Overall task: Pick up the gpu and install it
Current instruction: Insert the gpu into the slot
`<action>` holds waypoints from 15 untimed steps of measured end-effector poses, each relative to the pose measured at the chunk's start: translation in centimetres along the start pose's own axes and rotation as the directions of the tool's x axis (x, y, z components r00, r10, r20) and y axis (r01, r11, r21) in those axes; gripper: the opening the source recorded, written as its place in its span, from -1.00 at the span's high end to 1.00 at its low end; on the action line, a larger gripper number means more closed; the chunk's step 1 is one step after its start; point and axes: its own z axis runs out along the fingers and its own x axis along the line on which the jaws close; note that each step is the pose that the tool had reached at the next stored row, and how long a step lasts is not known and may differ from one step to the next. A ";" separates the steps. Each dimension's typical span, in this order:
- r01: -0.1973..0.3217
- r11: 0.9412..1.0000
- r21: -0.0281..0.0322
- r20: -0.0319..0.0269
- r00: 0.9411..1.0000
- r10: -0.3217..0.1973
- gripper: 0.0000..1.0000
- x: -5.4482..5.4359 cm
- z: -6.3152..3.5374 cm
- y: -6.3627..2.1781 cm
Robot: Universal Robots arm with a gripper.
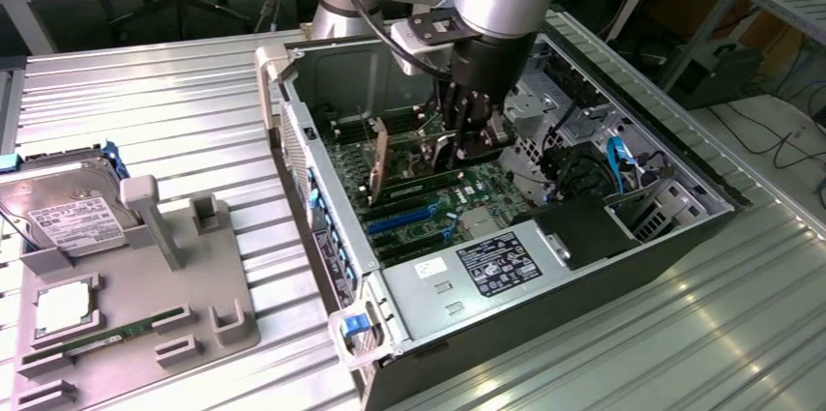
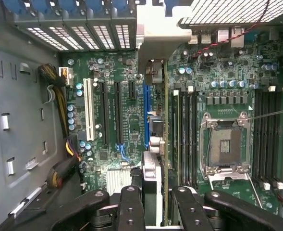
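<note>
Install step, by the look of it. Gripper part-closed, pinching gpu edge-on by blue slot — seating seems to call for edge-to-slot alignment, then a straight push.

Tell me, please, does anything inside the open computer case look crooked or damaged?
Nothing looks damaged. The flat green gpu with its silver end bracket stands on edge between the fingers of the black gripper, parallel to the long blue slot, not askew. The square metal processor socket is empty.
</note>
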 end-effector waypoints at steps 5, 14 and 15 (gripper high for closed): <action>0.000 1.000 0.000 0.000 1.000 0.000 0.44 0.0 0.90 0.03; 0.000 1.000 -0.006 0.001 1.000 0.000 0.44 0.0 2.14 0.10; 0.000 1.000 -0.008 0.001 1.000 0.000 0.44 0.0 2.18 0.10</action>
